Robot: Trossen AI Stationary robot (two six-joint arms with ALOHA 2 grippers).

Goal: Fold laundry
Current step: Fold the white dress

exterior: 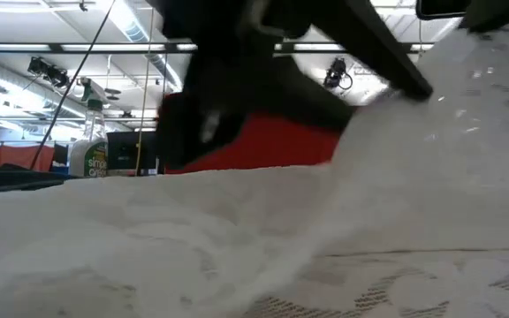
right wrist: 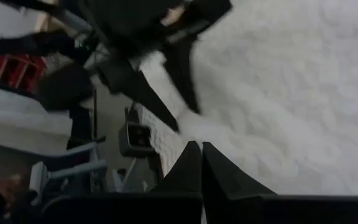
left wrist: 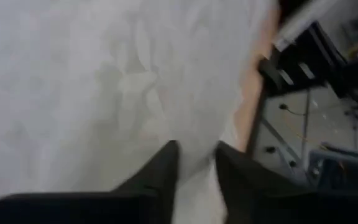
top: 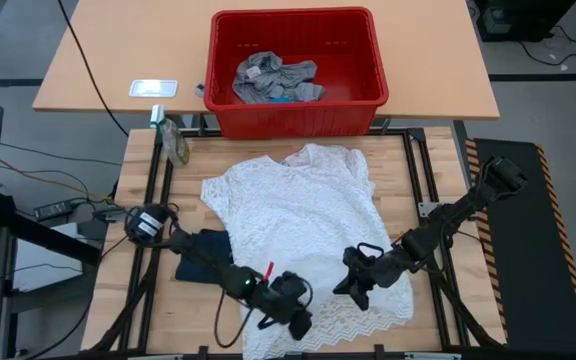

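While the white lace top [top: 293, 225] lies spread flat over the middle of the surface [top: 136, 185], we see both grippers raised over its near part. Our left gripper [top: 290, 318] is up by the hem's near-left corner; in the left wrist view its fingers [left wrist: 160, 171] stand a little apart over the lace, and we cannot tell whether any cloth is caught between them. Our right gripper [top: 353, 290] is raised over the near-right part of the top, and in the right wrist view its fingers [right wrist: 194, 165] are pressed together with their tips right at the lace; whether they pinch a fold is unclear. From the low view the top [exterior: 237, 238] fills most of the picture and rises at the right, under dark arm parts.

A navy garment [top: 203, 262] lies just left of the top, partly under the left arm and touching the white edge. Farther back stands the red basket [top: 298, 115], just beyond the top's collar end, with a grey garment [top: 273, 78] bunched inside and a bit of bright blue cloth [top: 286, 98] at its lower edge. A spray bottle [top: 173, 140] stands to the basket's left at the surface's far-left corner, and a phone [top: 154, 88] rests on the table behind it.
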